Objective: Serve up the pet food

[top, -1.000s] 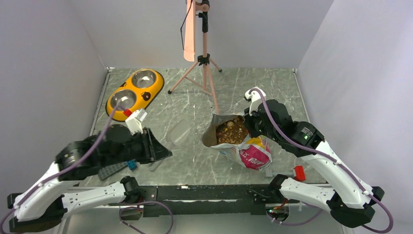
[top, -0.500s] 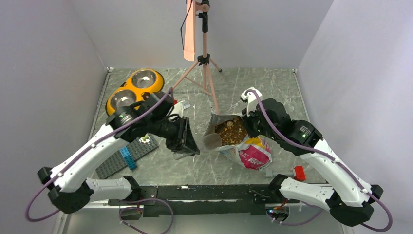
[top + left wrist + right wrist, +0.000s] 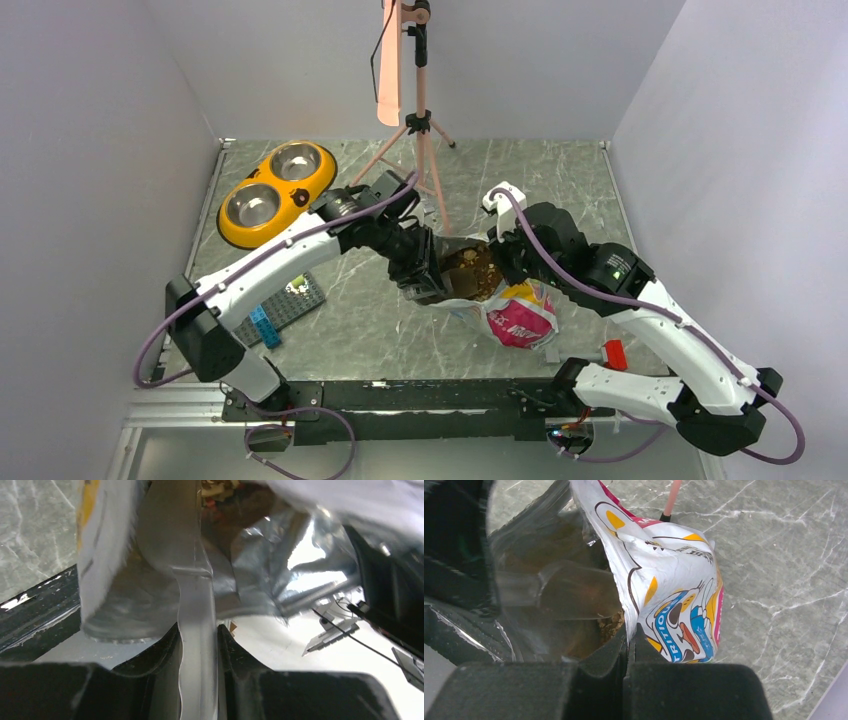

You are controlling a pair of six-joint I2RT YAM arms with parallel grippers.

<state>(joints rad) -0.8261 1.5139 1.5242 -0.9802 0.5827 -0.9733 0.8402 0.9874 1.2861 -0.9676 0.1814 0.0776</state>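
From above, the printed bag (image 3: pixel 515 318) lies open on the marble table (image 3: pixel 560 190), its mouth turned up and to the left. The pet food (image 3: pixel 470 268) shows as a brown heap inside that mouth. The left gripper (image 3: pixel 426 282) reaches down at the left rim of the bag's mouth. The right gripper (image 3: pixel 505 262) sits at the mouth's right rim. A yellow double dish (image 3: pixel 275 192) with two steel bowls stands well apart from the bag, to its far left. A pink tripod (image 3: pixel 422 150) stands behind the bag, and a grey studded plate (image 3: pixel 285 305) with a blue brick lies to the bag's left, nearer the arm bases.

At the left wrist, both fingers are clamped on the handle of a clear scoop (image 3: pixel 192 595). The scoop's bowl pushes in past the bag's edge against the silver foil lining. A few tan pellets show at the top of this view, deeper in the bag than the scoop's bowl.

At the right wrist, the fingers are pressed together on the bag's rim, pinching the printed wall where it meets the foil. The clear scoop lies inside the bag, to the left of that pinched rim. Brown kibble sits just beside the fingertips, low in the bag. One pink tripod leg touches the table beyond the bag.
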